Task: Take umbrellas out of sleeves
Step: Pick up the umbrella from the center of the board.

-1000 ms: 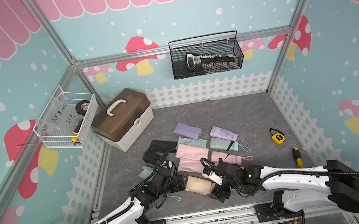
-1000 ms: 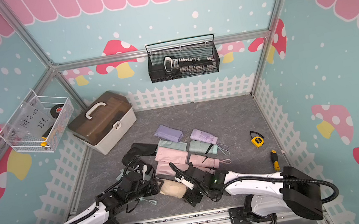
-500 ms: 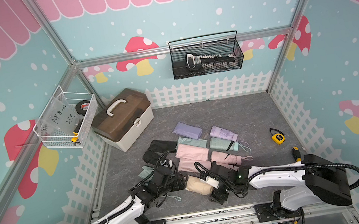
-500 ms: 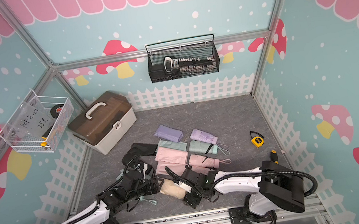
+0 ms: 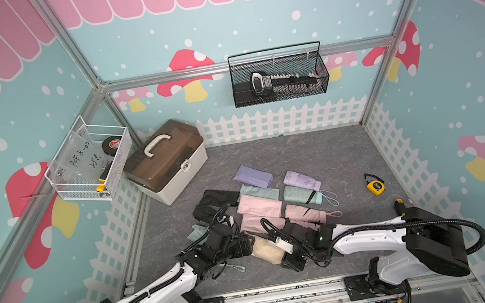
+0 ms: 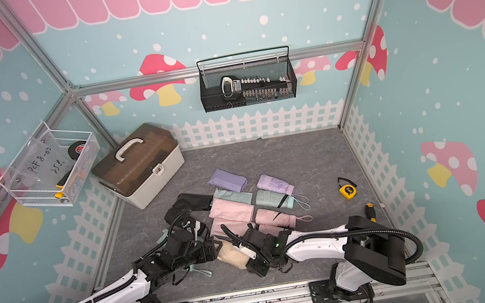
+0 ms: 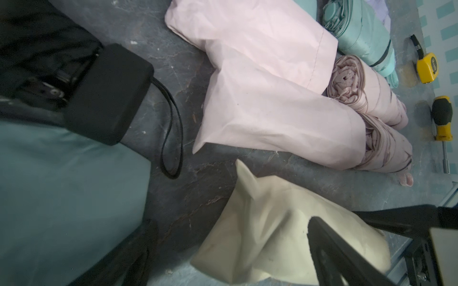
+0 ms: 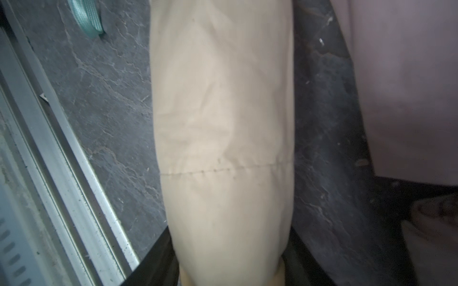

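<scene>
I'm on the cream sleeve (image 5: 265,249) at the floor's (image 5: 316,154) six o'clock. The right gripper (image 5: 282,250) straddles it and the left gripper (image 5: 245,246) gapes; whether either grips, I can't tell. Next: pinch, pull.

A staged robot lab cell — aluminium frame (image 5: 247,62), walls (image 5: 152,35) printed with mushrooms (image 5: 186,69) and a picket fence (image 5: 282,120), two white arms (image 5: 371,235) bolted to a rail (image 5: 272,297) at the bench (image 5: 316,154) edge.
</scene>
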Available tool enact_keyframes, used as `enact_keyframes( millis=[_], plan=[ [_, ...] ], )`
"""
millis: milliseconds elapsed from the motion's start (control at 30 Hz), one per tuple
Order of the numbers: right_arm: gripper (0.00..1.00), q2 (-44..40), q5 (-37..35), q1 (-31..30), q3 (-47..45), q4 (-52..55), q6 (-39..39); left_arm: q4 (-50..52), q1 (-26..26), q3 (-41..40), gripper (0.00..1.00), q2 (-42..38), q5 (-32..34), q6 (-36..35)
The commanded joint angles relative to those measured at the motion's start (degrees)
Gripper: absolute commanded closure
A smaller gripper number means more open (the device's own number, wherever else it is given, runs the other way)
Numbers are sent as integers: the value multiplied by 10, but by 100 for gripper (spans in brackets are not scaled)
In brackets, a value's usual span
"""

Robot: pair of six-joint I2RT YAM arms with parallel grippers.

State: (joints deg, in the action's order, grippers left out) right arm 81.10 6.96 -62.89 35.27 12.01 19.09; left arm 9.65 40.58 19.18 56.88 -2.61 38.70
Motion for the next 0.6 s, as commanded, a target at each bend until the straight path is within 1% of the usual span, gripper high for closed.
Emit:
enact_keyframes(
  millis=[0, 100, 133, 167, 233, 267, 300, 433, 533, 567],
  plan=[
    [58, 3, -2, 0, -10, 23, 8, -19, -5, 6, 6, 17, -1, -9],
    [62, 2, -7, 0, -9, 27, 10, -24, -6, 13, 5, 36, -10, -14],
    [62, 2, -9, 0, -8, 30, 12, -23, -6, 15, 5, 39, -8, -14],
    [59, 2, -12, 0, -7, 33, 13, -23, -6, 16, 5, 38, -5, -14],
    [38, 5, -18, -1, -5, 39, 12, -23, -6, 16, 4, 32, -3, -13],
    [33, 6, -26, -3, -5, 39, 14, -23, -6, 16, 4, 29, -1, -14],
    [31, 8, -37, -6, -4, 38, 15, -22, -6, 16, 4, 23, 2, -14],
    [34, 34, -77, -21, 13, 50, 22, -20, -8, 15, 4, 18, 4, -14],
    [40, 59, -109, -33, 28, 67, 29, -20, -8, 14, 4, 21, -1, -11],
    [43, 65, -116, -38, 32, 72, 29, -20, -8, 13, 5, 20, -1, -11]
  ],
)
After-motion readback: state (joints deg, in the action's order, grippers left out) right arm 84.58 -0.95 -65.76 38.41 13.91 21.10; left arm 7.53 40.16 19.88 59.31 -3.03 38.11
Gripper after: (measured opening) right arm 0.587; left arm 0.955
